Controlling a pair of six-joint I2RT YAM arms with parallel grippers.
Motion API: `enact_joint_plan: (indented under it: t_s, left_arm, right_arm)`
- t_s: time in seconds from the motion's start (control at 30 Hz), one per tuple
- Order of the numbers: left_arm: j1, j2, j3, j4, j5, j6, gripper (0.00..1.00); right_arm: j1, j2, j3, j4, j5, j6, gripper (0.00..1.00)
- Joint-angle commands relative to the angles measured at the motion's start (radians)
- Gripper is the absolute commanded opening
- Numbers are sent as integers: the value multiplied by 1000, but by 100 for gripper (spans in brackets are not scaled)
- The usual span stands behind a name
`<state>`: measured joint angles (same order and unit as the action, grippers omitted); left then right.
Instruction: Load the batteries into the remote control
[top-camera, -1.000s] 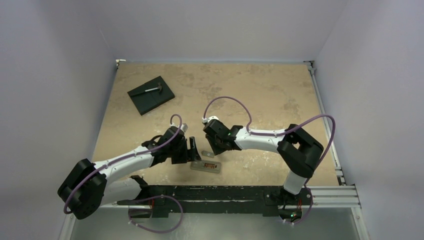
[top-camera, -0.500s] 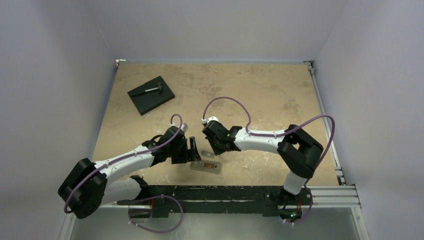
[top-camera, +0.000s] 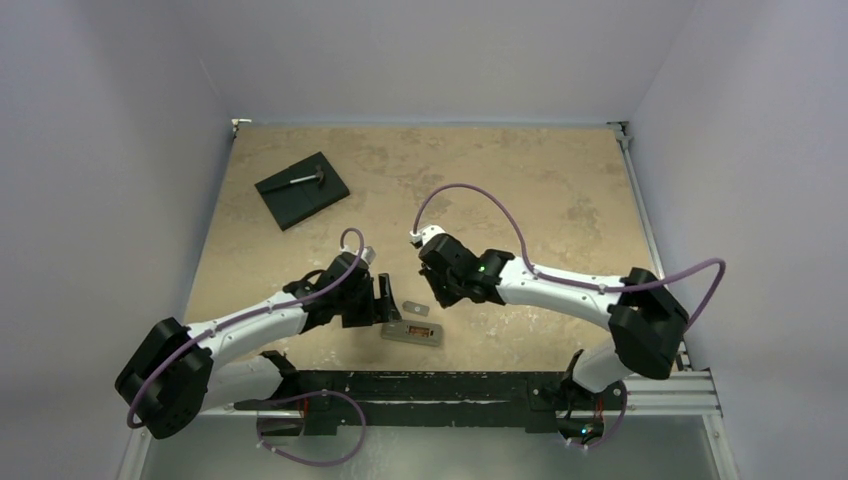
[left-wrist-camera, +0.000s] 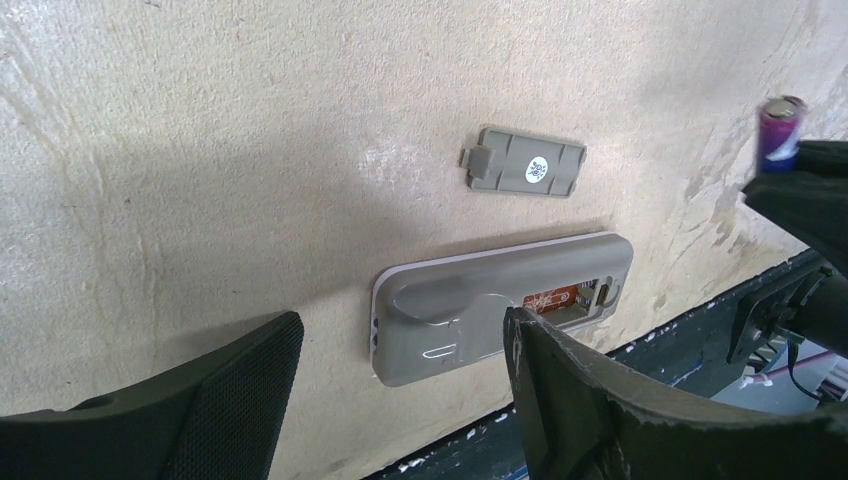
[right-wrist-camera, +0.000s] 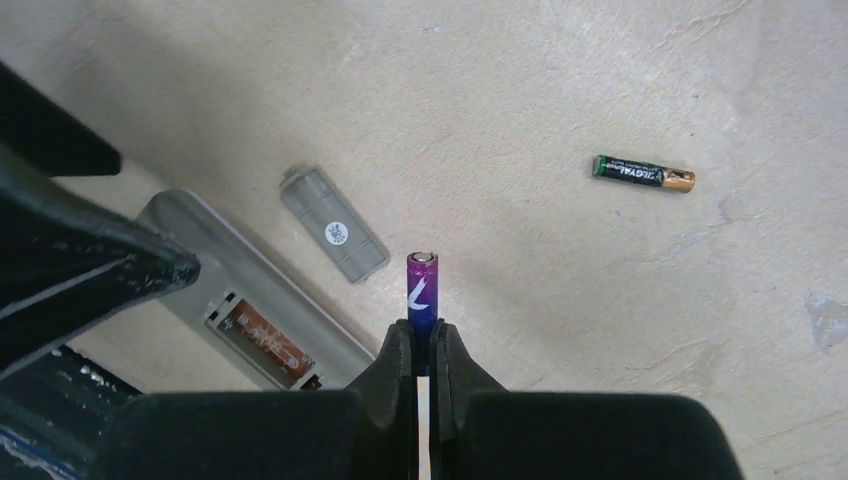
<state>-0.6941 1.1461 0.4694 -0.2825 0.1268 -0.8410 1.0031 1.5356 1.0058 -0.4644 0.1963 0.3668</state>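
Holding: a purple battery (right-wrist-camera: 422, 290) is pinched by its lower end in the right gripper (right-wrist-camera: 422, 340), and its top sticks up free.
Right gripper: the jaws are shut tight on the purple battery, above the table (top-camera: 520, 170).
Left gripper: the left gripper (left-wrist-camera: 400, 400) is wide apart and nothing is held in it; it hangs just over the near end of the remote (left-wrist-camera: 470, 310).
Remote: it is laid grey back up near the front edge of the table, with the battery slot (left-wrist-camera: 565, 298) open and a copper-colored part seen inside.
Cover: the small grey cover (left-wrist-camera: 525, 170) is laid flat on the table just beside the remote, not touching it.
Other battery: a dark battery (right-wrist-camera: 643, 173) with a gold end is laid on its side, well apart from the remote.
Far corner: a black slab (top-camera: 300, 190) with a small metal tool (top-camera: 305, 179) on it is set well away.
How the battery may handle: it is judged to be light, hard and smooth, so it could slip or roll.
Where to hold: a grip across the round middle is judged best, with both ends left free for the slot.
Remote handling: it is judged light and easy to slide, so it may need to be held by its long sides.
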Motion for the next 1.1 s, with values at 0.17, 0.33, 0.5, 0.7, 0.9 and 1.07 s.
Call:
enact_joint_plan:
  t_s: [0.17,0.33,0.5,0.7,0.9,1.07]
  left_arm:
    - [6,-20,5,-43,-10,25,74]
    - [6,-41,4,-46,-11,23,74]
    - [9,-58,-5,-49,-8,16,74]
    - [15,-91,-31,-40,-2,-14,74]
    - [38,-114,-64,-18,21,-38,74]
    - [78,-144,-113,26,74,-42,74]
  right_arm:
    - [8,-161,-41,-16,-120,-209,0]
    - [17,-183,-18,-78,-210,-323,0]
    - [53,-189,0,-151,-232,-436,0]
    - [96,-187,4,-187,-271,-531,0]
    - [128,-146,29,-217,-286,-577,1]
    - [145,-91,49,-225,-286,-590,1]
